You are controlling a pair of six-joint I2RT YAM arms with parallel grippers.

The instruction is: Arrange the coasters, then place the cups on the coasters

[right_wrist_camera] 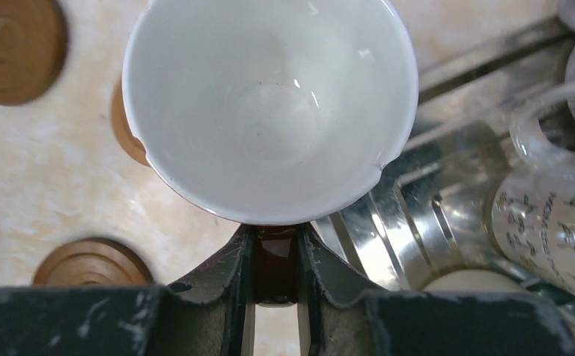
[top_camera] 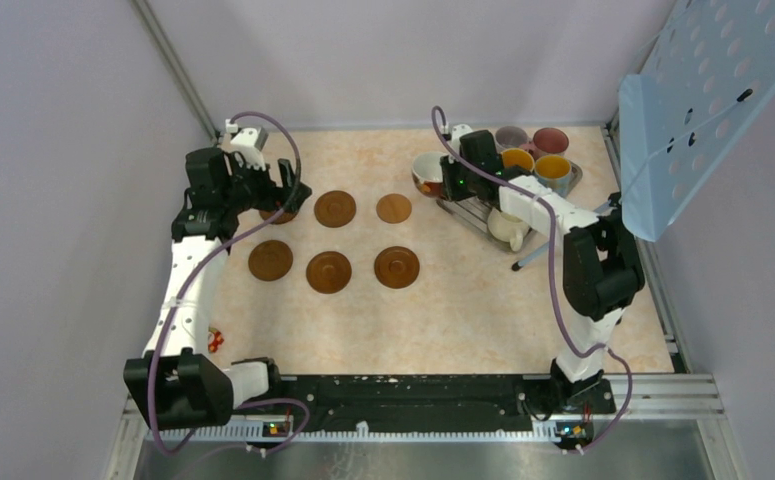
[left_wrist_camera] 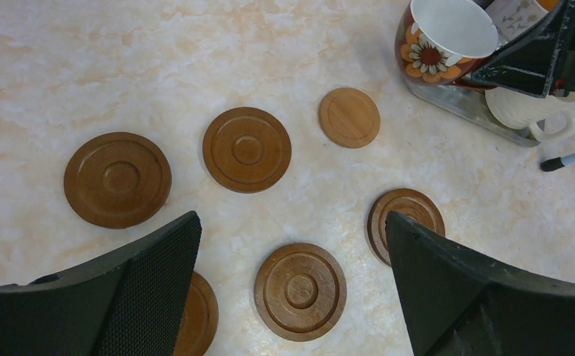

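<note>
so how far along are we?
Done: six coasters lie in two rows of three. In hand: right gripper clamps the flowered mug by its handle at the tray edge. To do: no coaster holds a cup yet; other mugs are in the tray; left gripper open, empty.

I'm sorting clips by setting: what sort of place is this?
Probably a robot test booth, not a home: plain walls box in the table, and the left arm and right arm are mounted on a metal frame.

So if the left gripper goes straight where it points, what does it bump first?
The left gripper would probably meet the back wall; depth is unclear.
</note>
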